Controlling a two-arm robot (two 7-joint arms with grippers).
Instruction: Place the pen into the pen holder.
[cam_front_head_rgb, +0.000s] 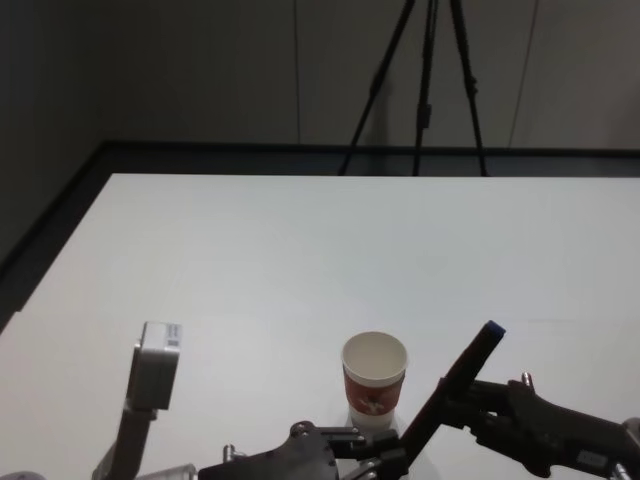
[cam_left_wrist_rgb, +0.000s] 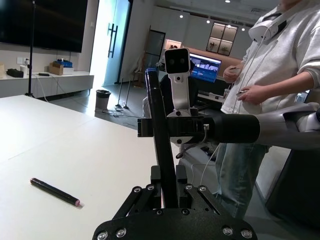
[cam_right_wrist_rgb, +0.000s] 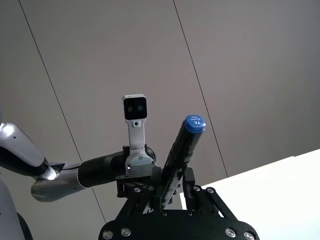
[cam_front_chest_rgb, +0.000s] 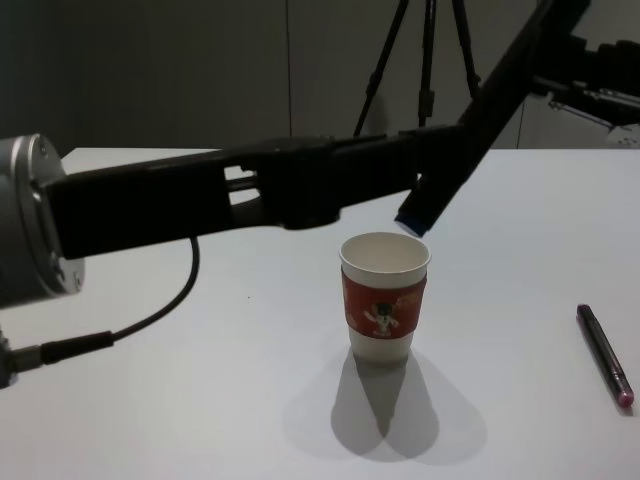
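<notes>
Chest view has the left gripper (cam_front_chest_rgb: 435, 165) reaching in from the left, its fingers clenched on the pen (cam_front_chest_rgb: 505, 85), a dark barrel slanting up and to the right. A blue end of the pen sticks out just below those fingers and appears close above the rim of the pen holder (cam_front_chest_rgb: 385, 300). This white cup with a red sleeve and a small figure stands upright on the tabletop (cam_front_chest_rgb: 180, 400), beneath the left fingers and apart from them.

Head view puts the right gripper (cam_front_head_rgb: 465, 392) on the same pen, grasping it farther along the barrel, between the left fingers and a blue-capped end. From the left wrist view the pen rises from between the left fingers (cam_left_wrist_rgb: 156, 176), and the right fingers cross it above them. From the right wrist view the barrel sits between the right fingers (cam_right_wrist_rgb: 190, 181), its blue cap beyond them.

A spare pen (cam_front_chest_rgb: 604, 355), dark with a pink end, lies flat on the tabletop, well to the right of the left fingers and touched by neither pair.
</notes>
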